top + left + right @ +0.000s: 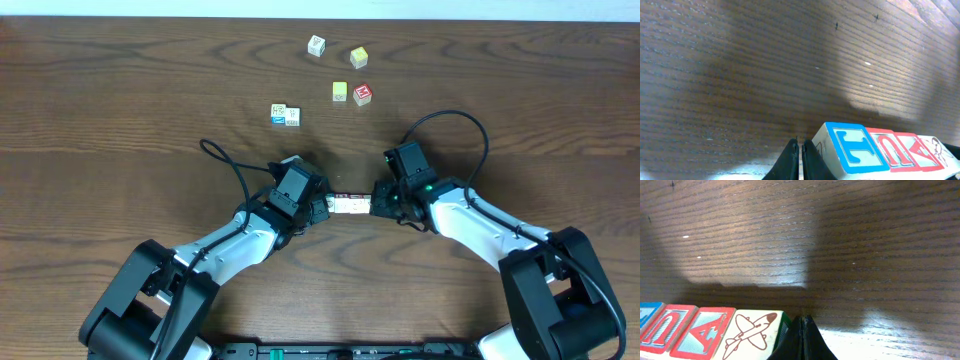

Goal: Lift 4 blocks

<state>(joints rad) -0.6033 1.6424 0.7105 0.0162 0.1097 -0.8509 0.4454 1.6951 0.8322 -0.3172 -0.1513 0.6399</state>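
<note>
Left gripper [800, 152] and right gripper [803, 327], both closed, press the blocks' [350, 205] ends, 9 and 3 o'clock. Likely light, slick; squeeze evenly.

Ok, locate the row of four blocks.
Overhead view, centre: the row of blocks lies pinched between the left gripper on its left and the right gripper on its right.

cream blocks [880, 152] with blue and red letters, dark wood-grain table [740, 75]
</note>
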